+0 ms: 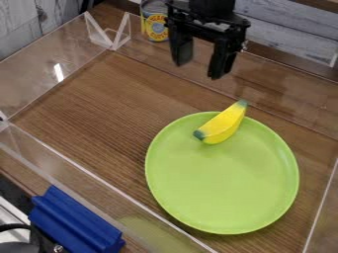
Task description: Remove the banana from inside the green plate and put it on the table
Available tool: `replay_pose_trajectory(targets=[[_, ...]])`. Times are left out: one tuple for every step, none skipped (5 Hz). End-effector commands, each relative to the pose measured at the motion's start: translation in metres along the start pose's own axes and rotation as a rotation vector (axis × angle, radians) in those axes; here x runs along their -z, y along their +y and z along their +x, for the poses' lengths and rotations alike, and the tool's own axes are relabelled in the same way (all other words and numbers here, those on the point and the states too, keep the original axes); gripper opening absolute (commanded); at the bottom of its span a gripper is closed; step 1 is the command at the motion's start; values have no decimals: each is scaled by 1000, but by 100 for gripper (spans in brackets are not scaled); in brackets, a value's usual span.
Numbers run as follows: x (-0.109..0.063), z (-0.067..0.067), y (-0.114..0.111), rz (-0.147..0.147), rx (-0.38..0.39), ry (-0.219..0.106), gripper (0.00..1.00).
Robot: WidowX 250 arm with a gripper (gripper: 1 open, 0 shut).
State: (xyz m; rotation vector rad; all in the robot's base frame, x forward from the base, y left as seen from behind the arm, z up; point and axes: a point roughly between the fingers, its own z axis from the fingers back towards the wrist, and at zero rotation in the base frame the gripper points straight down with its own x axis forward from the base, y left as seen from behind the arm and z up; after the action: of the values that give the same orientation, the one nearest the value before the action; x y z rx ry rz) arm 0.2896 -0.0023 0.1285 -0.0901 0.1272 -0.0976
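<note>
The small yellow banana (224, 123) with a green tip lies at the upper edge of the lime-green plate (218, 183), which rests on the brown wood-grain table (106, 109). My black gripper (203, 56) hangs above the table at the top of the view, beyond the plate and apart from the banana. Its two fingers (219, 58) point down and stand open, with nothing between them.
Clear acrylic walls (53, 69) run around the table's edges. A blue block (73, 225) sits outside the wall at the bottom left. A yellow-labelled can (156, 27) stands behind the gripper at the top.
</note>
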Motion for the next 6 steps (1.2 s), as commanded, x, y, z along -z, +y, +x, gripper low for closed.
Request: replay_pose_trajectory(targets=[[-5,2,-8,3,7,-53,100],[7,5,-13,-1,30,-54,100],[19,9,-18,0,67,-51,100],[30,12,-23,0,116,-48,100],[42,14,-27,7,162,-43,100],[51,16,-32,13,202,-40,100]])
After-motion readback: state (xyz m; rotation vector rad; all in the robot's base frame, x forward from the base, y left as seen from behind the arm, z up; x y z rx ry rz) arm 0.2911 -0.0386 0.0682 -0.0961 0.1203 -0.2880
